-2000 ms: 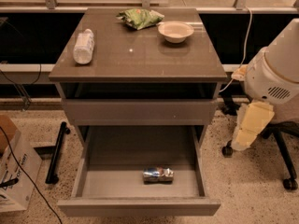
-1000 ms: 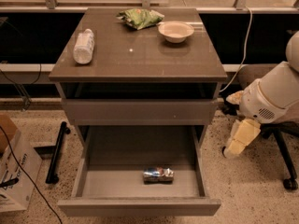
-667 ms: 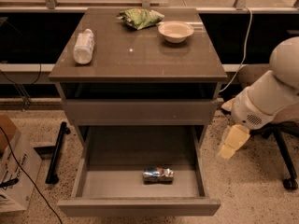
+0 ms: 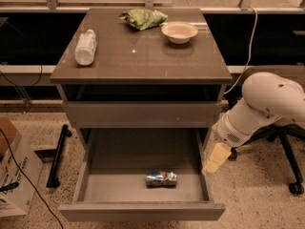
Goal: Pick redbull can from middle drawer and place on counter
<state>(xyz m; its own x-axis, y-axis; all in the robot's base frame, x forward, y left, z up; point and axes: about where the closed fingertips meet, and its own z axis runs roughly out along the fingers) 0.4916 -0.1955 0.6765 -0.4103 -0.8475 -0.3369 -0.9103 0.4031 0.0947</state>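
The redbull can lies on its side on the bare grey floor of the open middle drawer, near the front and a little right of centre. The counter is the brown-grey top of the cabinet above it. My gripper hangs from the white arm just outside the drawer's right wall, to the right of the can and above its level. It holds nothing that shows.
On the counter lie a clear water bottle at the left, a green chip bag and a beige bowl at the back. A cardboard box stands on the floor at left. Office chair legs stand behind my arm.
My arm has swung down and to the left, bringing the gripper from beside the cabinet to the right edge of the open drawer. The can has not moved.
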